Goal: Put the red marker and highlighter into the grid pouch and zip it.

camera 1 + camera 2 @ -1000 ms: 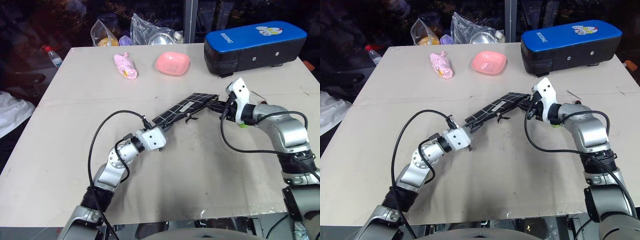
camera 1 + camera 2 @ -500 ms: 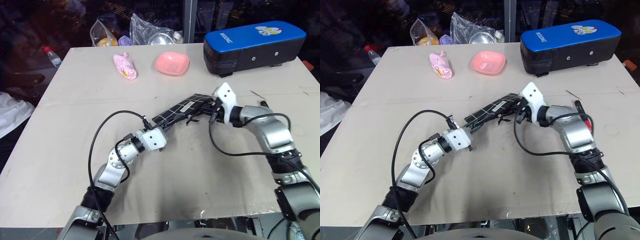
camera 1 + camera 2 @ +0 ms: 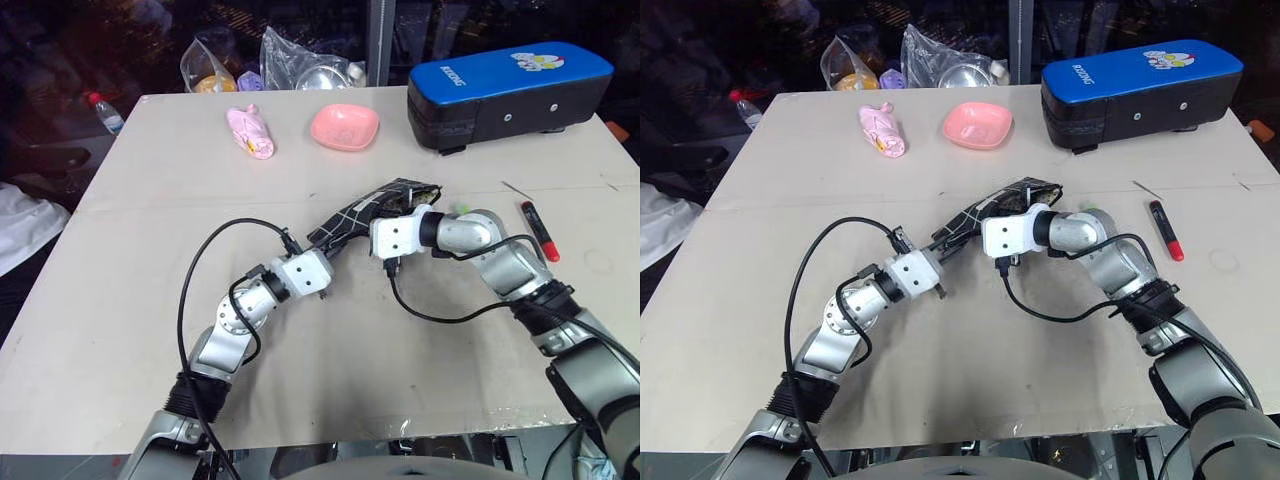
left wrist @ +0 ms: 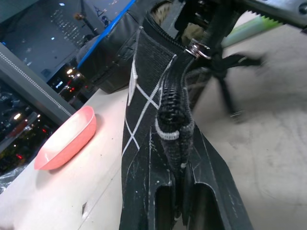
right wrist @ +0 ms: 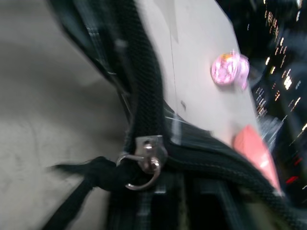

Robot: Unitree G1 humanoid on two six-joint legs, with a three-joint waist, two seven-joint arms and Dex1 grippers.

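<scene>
The grid pouch [image 3: 372, 208] is black with white lines and hangs tilted over the middle of the table. My left gripper [image 4: 180, 191] is shut on its near lower end. My right gripper [image 3: 386, 218] is up against the pouch's middle, at the metal zipper pull [image 5: 144, 155] and its black cord [image 5: 91, 175]. The red marker [image 3: 535, 230] lies on the table to the right of my right arm. A lime-green bit, the highlighter [image 3: 462, 208], shows just behind my right forearm; most of it is hidden.
The blue-topped black case [image 3: 510, 90] stands at the back right. A pink bowl [image 3: 344, 125] and a pink wrapped thing [image 3: 250, 132] sit at the back middle. Plastic bags [image 3: 300, 60] lie past the table's far edge.
My right hand has swung left along the pouch from its far end to its middle and rolled over. The red marker now lies uncovered on the table. The left arm has kept still.
</scene>
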